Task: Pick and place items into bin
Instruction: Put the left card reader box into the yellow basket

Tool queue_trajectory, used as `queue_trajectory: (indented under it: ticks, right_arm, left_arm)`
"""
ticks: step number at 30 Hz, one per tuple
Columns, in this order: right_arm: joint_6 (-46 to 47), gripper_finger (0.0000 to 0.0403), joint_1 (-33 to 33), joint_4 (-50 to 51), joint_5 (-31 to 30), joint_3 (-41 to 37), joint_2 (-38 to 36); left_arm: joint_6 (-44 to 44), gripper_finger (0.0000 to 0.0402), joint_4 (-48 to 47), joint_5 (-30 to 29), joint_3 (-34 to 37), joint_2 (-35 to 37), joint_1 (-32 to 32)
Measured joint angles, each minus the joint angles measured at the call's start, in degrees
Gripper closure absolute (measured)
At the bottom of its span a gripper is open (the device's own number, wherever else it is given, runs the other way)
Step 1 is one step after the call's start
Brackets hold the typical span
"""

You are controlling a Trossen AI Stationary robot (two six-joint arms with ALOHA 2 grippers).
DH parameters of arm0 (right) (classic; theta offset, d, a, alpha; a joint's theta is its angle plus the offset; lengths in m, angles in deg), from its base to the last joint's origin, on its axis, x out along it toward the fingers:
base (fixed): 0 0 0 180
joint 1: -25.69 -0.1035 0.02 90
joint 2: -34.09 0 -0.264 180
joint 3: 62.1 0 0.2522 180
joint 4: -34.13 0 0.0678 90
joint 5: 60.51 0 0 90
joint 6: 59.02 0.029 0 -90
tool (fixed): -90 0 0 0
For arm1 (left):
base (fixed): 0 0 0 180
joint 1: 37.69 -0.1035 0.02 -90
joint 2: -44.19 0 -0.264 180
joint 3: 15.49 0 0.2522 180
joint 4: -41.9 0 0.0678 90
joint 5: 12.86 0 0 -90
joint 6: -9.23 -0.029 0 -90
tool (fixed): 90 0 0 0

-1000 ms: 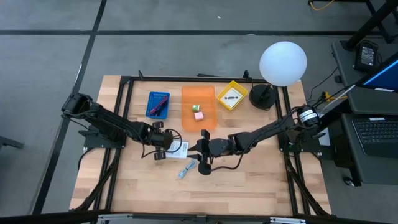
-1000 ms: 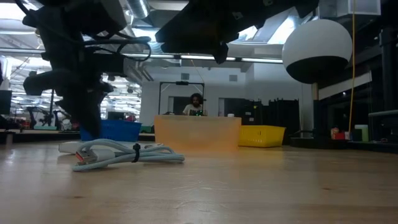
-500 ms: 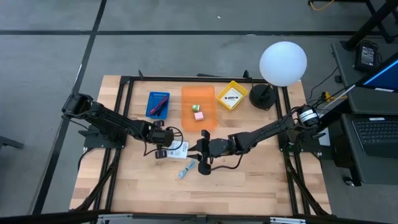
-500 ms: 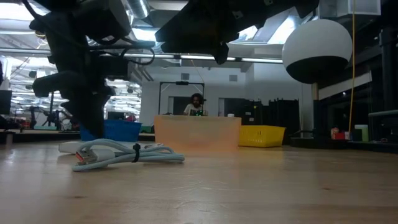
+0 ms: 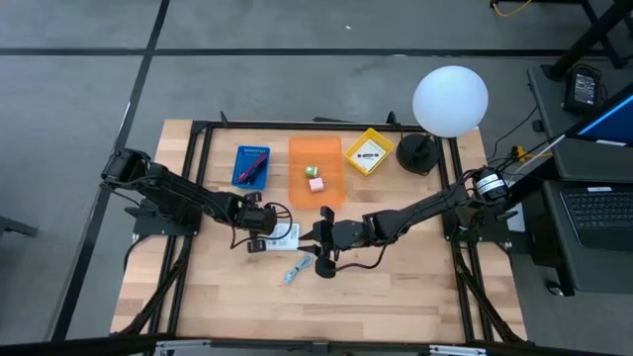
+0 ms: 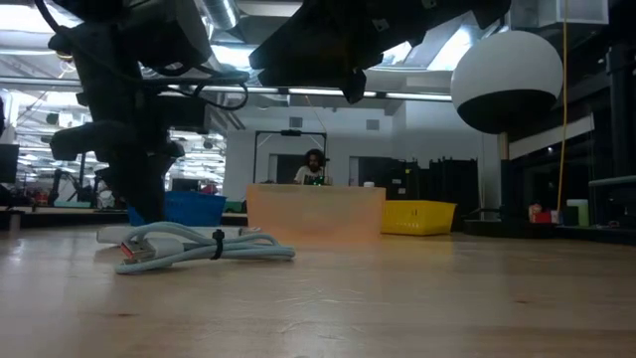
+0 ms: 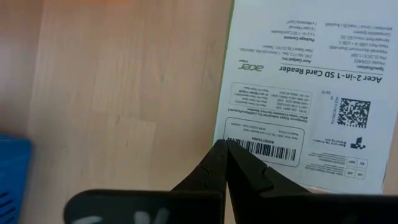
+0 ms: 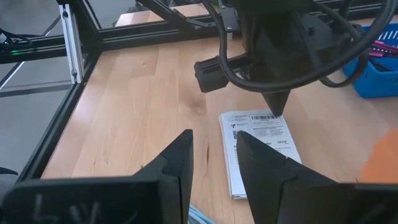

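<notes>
Below the matt black left fingers lies a glossy white printed packet on the smooth pale wood table; bin translucent orange plastic.

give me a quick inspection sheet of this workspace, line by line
surface: wooden table, bare toward the near edge
job's things: white packet under the left gripper; light-blue cable lying loose; pink cube and green cube in the orange bin; blue bin and yellow bin hold items
clutter: white globe lamp
grippers: left gripper shut, tips over the packet; right gripper part open, empty
cables: black cord by the right gripper
surroundings: person beyond the table; laptop
</notes>
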Motion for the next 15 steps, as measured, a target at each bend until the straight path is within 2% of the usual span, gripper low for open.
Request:
queue_trajectory:
  ticks: [8,15]
  right_arm:
    - [0.0,0.0297,0.0,0.0,0.0,0.0,0.0]
    - [0.0,0.0297,0.0,0.0,0.0,0.0,0.0]
  left_arm:
    - [6.0,0.04,0.4,-0.1,0.1,-0.1,0.0]
    - [12.5,0.04,6.4,0.3,0.3,-0.9,0.0]
